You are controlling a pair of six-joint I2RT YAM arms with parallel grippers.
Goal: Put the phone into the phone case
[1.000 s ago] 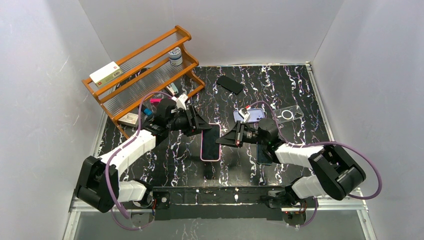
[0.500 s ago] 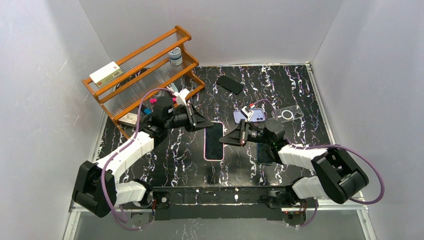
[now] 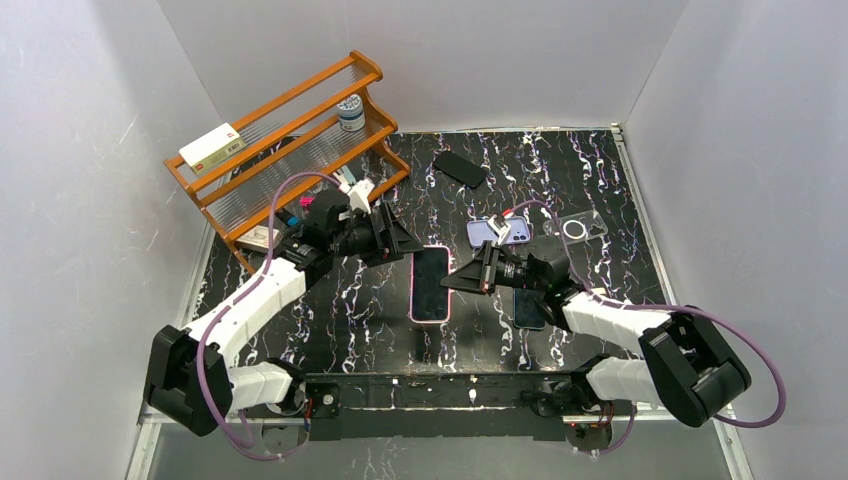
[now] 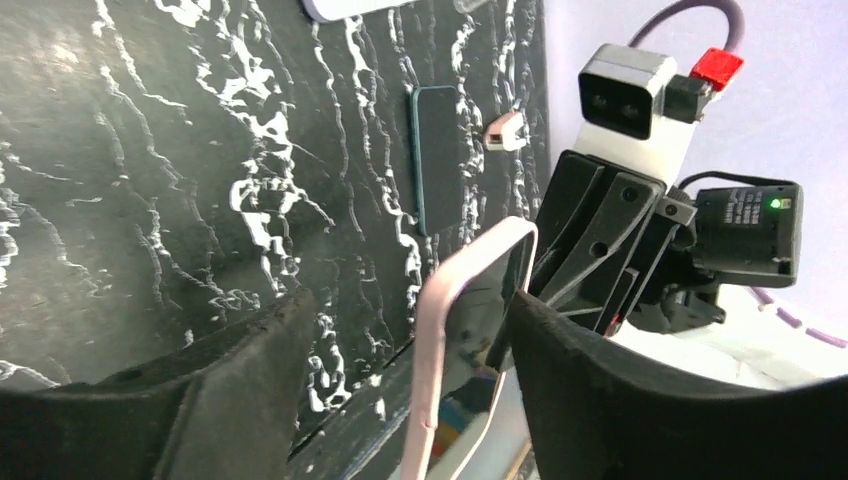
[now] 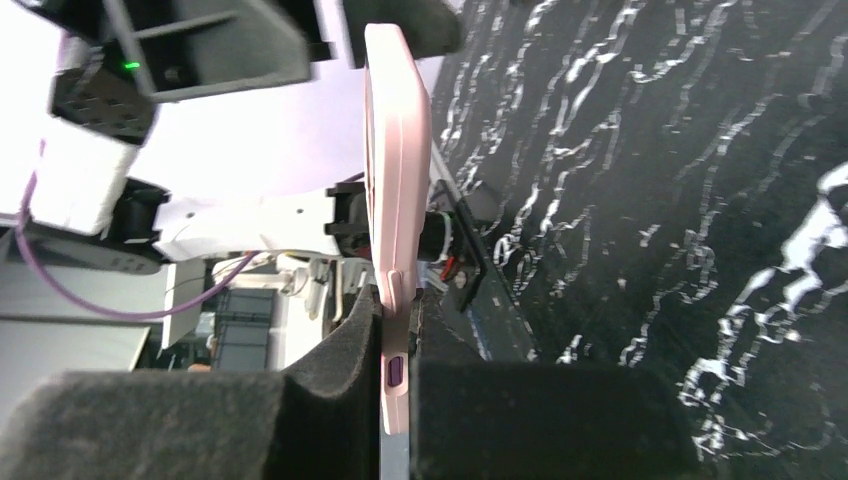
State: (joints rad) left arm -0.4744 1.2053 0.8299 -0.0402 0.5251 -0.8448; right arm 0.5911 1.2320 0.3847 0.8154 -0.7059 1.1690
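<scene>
A phone with a dark screen sits inside a pink phone case [image 3: 431, 285], held screen up above the table's middle. My right gripper [image 3: 457, 278] is shut on the case's right side; the right wrist view shows the pink case [image 5: 397, 180] pinched between both pads, side button visible. My left gripper [image 3: 405, 243] is at the case's top end, jaws spread wide. In the left wrist view the pink case rim [image 4: 438, 350] stands between the open fingers [image 4: 240, 380], closer to the right-hand one.
A dark phone [image 3: 527, 308] lies on the table under my right arm and shows in the left wrist view [image 4: 437, 160]. A purple phone [image 3: 497, 232], a clear case [image 3: 578, 229] and a black case [image 3: 460, 168] lie behind. A wooden rack [image 3: 280, 140] stands at back left.
The cased phone has shifted slightly right. My left arm has risen a little; my right arm has moved right with the case.
</scene>
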